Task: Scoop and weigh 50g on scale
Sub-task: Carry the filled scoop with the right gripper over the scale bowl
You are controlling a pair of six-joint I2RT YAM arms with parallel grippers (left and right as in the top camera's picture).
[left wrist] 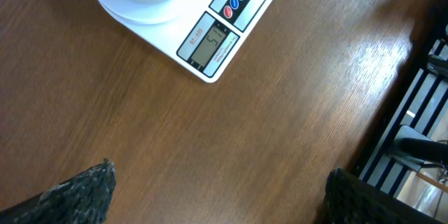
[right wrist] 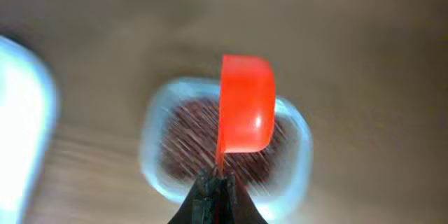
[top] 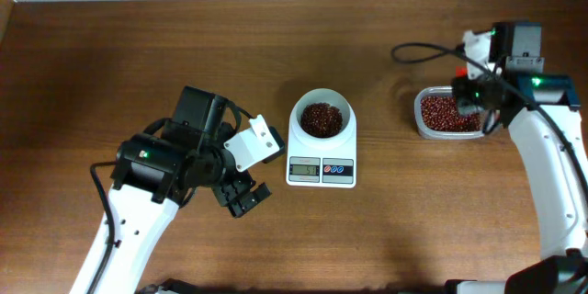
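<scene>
The white scale [top: 322, 167] stands mid-table with a round white bowl [top: 321, 118] of red beans on it; its display and buttons face the front edge. The left wrist view shows the scale [left wrist: 210, 31] at the top. My left gripper [top: 241, 196] is open over bare table, left of the scale [left wrist: 217, 194]. My right gripper [right wrist: 215, 190] is shut on the handle of a red scoop [right wrist: 245, 105], held above the clear tub of red beans [top: 446, 113]. The scoop's bowl looks tipped on its side. That view is motion-blurred.
The clear tub [right wrist: 162, 124] sits near the table's right side, about a hand's width from the scale. A black cable [top: 424, 50] loops in the air from my right arm. Past the table's edge, dark furniture [left wrist: 413, 126] shows in the left wrist view.
</scene>
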